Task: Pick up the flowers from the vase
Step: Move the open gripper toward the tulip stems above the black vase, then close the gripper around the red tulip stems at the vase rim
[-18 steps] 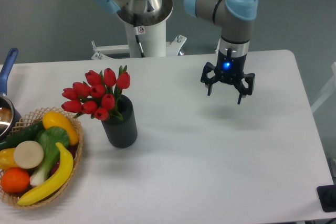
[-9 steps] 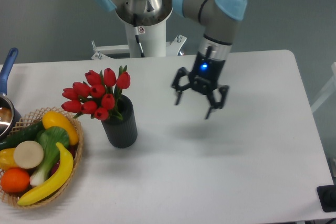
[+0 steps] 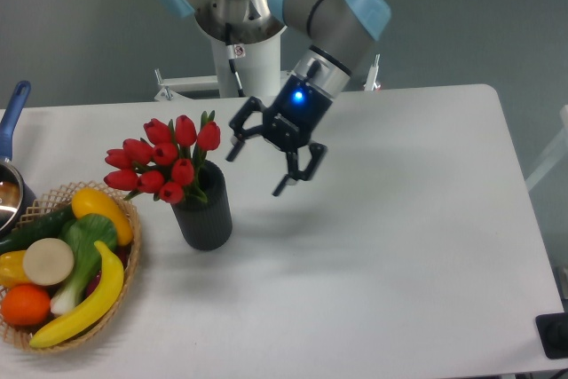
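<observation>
The flowers point(image 3: 164, 161), red tulip buds with green leaves, stand in the dark ribbed vase point(image 3: 204, 212) at the left of the white table. My gripper point(image 3: 257, 169) is open and empty. It hangs tilted above the table, just right of the flowers and vase, not touching them. Its fingertips point down and to the left.
A wicker basket point(image 3: 124, 286) with a banana, a yellow pepper, an orange and green vegetables sits at the front left. A pot with a blue handle point(image 3: 12, 120) is at the left edge. The robot base point(image 3: 244, 33) stands behind the table.
My gripper has moved left across the table from the right side toward the flowers and has tilted. The flowers and vase have not moved.
</observation>
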Motion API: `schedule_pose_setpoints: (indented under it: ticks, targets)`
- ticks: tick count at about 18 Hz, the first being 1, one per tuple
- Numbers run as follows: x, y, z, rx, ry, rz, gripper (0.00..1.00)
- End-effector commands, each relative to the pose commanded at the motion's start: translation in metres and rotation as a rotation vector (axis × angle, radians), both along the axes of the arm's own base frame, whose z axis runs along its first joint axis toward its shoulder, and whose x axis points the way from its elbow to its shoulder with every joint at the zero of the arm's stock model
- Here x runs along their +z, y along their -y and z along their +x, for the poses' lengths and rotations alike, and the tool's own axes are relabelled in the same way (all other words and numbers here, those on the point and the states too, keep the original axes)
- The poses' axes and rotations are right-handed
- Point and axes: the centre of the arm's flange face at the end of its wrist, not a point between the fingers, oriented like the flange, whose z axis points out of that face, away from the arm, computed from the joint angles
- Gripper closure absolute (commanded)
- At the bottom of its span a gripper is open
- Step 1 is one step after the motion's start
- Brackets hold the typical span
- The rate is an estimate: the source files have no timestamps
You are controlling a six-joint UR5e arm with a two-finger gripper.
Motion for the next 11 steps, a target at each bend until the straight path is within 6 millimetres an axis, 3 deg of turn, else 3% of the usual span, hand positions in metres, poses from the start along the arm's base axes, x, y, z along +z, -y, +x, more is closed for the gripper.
schedule_pose_setpoints:
  ticks: [4, 8, 11]
  targets:
    - [-0.007, -0.014, 0.033, -0.064, 0.018, -0.01, 0.0]
    - [-0.012, -0.02, 0.049, -0.095, 0.03, -0.015, 0.0]
    - [-0.013, -0.022, 0.05, -0.1, 0.033, -0.015, 0.0]
